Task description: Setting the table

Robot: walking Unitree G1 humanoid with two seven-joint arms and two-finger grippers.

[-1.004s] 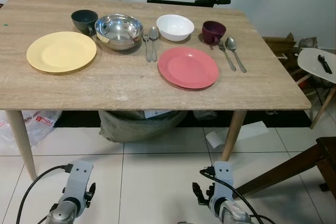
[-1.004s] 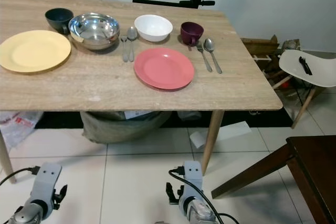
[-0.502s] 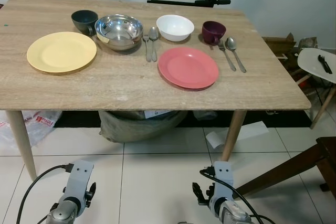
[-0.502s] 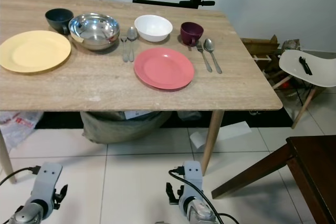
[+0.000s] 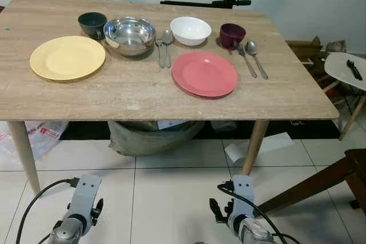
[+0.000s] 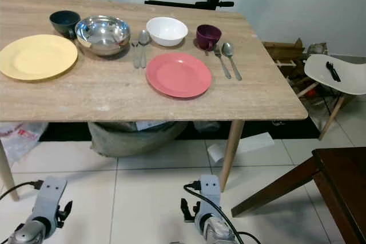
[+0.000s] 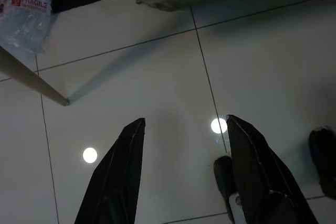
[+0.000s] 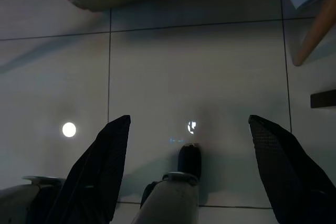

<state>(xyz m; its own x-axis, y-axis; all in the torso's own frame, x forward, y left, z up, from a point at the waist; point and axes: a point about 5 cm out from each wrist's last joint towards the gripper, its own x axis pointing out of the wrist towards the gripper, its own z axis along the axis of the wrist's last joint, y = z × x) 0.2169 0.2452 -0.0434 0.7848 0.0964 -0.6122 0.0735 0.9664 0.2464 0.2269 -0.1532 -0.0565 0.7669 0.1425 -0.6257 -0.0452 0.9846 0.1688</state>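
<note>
Standing back from the counter [image 5: 171, 92], both arms hang idle: left hand [image 7: 181, 177] and right hand [image 8: 186, 174] are open and empty above the floor tiles. Tableware sits spread over the counter: yellow plate [image 5: 67, 57], steel bowl [image 5: 130, 34], pink plate [image 5: 205, 74], white bowl [image 5: 190, 30], maroon cup [image 5: 233, 35]. Approach squarely before reaching. A dark chair [image 5: 337, 178] near the right corner and a sack [image 5: 151, 136] under the counter may obstruct.
</note>
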